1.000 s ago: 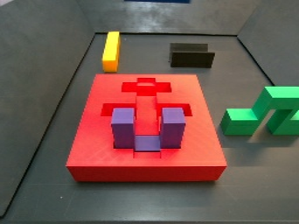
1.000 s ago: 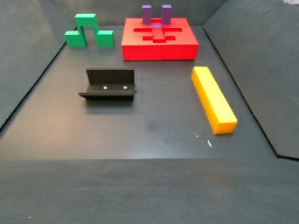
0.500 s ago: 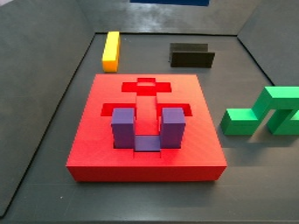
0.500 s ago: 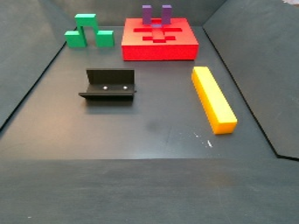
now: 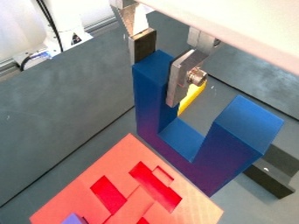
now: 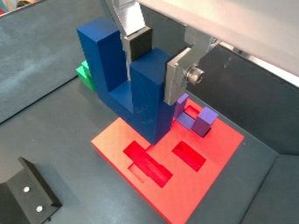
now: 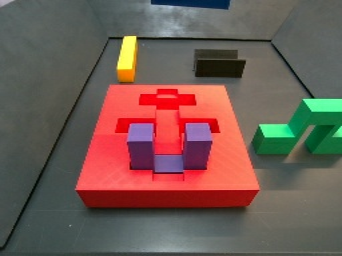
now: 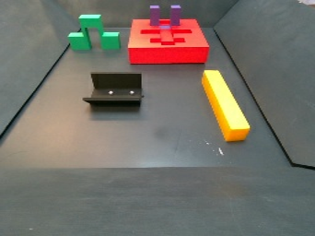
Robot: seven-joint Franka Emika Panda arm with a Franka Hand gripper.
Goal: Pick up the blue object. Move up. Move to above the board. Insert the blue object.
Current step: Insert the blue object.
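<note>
My gripper [image 5: 163, 59] is shut on one upright prong of the dark blue U-shaped object [image 5: 198, 131] and holds it in the air, prongs up. Both wrist views show this; the gripper [image 6: 158, 59] grips one prong of the blue object [image 6: 135, 96]. The red board [image 5: 82, 184] lies below it, with empty recesses in its top [image 6: 187, 188]. In both side views the board [image 7: 167, 185] [image 8: 172, 53] shows, but the gripper is out of frame. Only a blue strip [image 7: 187, 3] shows at the top edge of a side view.
A purple U-shaped block [image 7: 170, 150] [image 8: 164, 13] stands in the board. A yellow bar [image 7: 127, 57] [image 8: 224, 103], a green stepped block [image 7: 305, 128] [image 8: 91, 32] and the dark fixture [image 7: 219, 64] [image 8: 116, 90] stand on the grey floor, which has walls around it.
The blue strip at the top edge of a side view now reaches slightly lower. Board, purple block, yellow bar, green block and fixture have not moved.
</note>
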